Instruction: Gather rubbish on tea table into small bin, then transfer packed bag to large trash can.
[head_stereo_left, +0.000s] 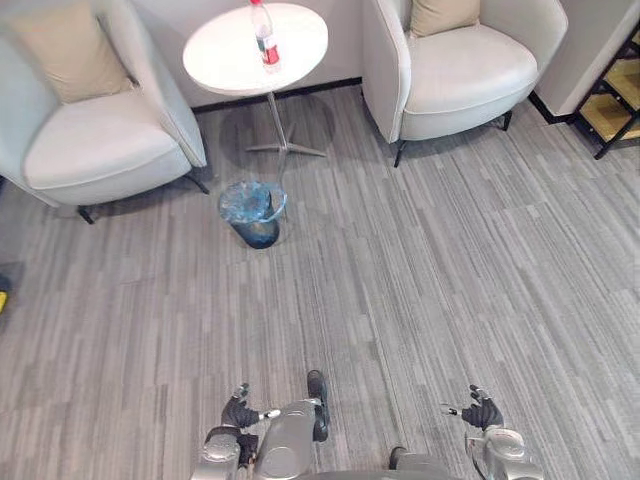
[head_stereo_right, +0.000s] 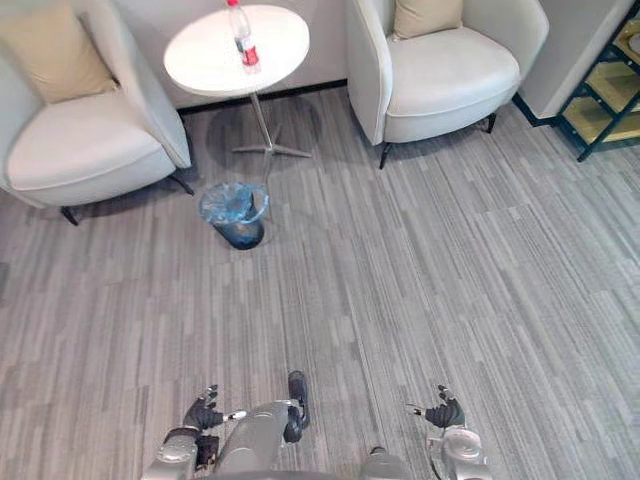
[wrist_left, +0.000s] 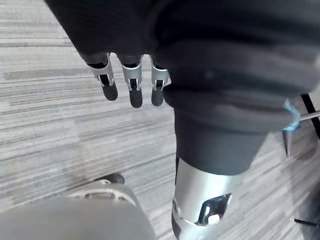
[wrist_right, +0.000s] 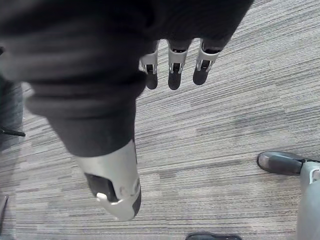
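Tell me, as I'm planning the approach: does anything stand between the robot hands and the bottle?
Only the small bin, on the carpet between the left robot hand and the table holding the bottle.

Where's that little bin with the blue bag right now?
In the left eye view the small bin stands on the carpet left of centre, just before the round white table and near the left armchair.

Bright, even indoor light from above. The white round table (head_stereo_left: 240, 55) throws a soft round shadow onto the grey carpet (head_stereo_left: 420, 280) directly beneath; its top is the brightest surface, nearly washed out. Thin dark shadows hug the armchairs (head_stereo_left: 95, 150) and small bin (head_stereo_left: 252, 215)
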